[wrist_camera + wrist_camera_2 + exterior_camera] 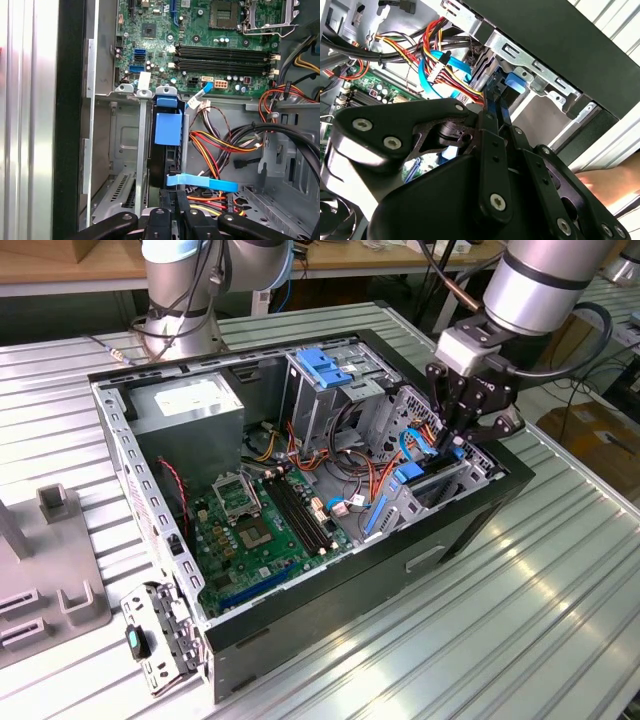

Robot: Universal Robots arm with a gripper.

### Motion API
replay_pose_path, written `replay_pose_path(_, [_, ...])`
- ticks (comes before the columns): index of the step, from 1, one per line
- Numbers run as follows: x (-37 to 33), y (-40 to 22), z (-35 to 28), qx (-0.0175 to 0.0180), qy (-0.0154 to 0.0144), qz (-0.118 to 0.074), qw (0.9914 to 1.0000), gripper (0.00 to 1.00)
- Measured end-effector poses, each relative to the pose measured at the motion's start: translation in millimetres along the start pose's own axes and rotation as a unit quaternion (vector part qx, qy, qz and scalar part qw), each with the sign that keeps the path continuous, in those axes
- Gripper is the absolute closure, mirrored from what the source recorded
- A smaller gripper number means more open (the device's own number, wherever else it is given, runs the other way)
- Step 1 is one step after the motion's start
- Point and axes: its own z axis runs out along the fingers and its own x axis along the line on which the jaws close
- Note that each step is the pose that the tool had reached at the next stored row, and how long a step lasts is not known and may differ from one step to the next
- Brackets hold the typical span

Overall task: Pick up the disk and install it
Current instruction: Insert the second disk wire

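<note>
**A:** Tool (452,436) position first, please. Where is it now?

**B:** It is low inside the open computer case (480,502), at the drive bay (432,482) on the exterior view's right. In both wrist views its fingers (181,212) stand close together on a thin dark edge. I judge that they are closed on the disk (164,165), which stands on edge in the bay slot.

**A:** So the disk is already in the bay?

**B:** It is partly in, as far as I can see. In the first wrist view its blue side rail (167,127) lies between the grey metal walls of the bay, just below the motherboard (210,45). How deep it sits I cannot tell.

**A:** How will the disk behave in the grip?

**B:** I think it is stiff and rather heavy for its size, with smooth metal faces that may slip. It is also sensitive to shock, so no hard pushing. The best hold is on the rigid edges, near the middle, and away from the plastic rails, because these must slide free in the guides.

**A:** Is something in the way?

**B:** A blue flat cable (200,182) and a bundle of coloured wires (220,142) lie just beside the slot. A hand (607,182) is near the case outside.
</note>
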Motion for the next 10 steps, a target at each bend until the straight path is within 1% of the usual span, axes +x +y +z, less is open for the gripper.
replay_pose_path(4, [0.0,0.0,0.2,-0.0001,0.0003,0.007,0.99998,0.84])
replay_pose_path(10, [0.6,0.1,0.3,-0.0001,0.0003,0.008,0.99997,0.84])
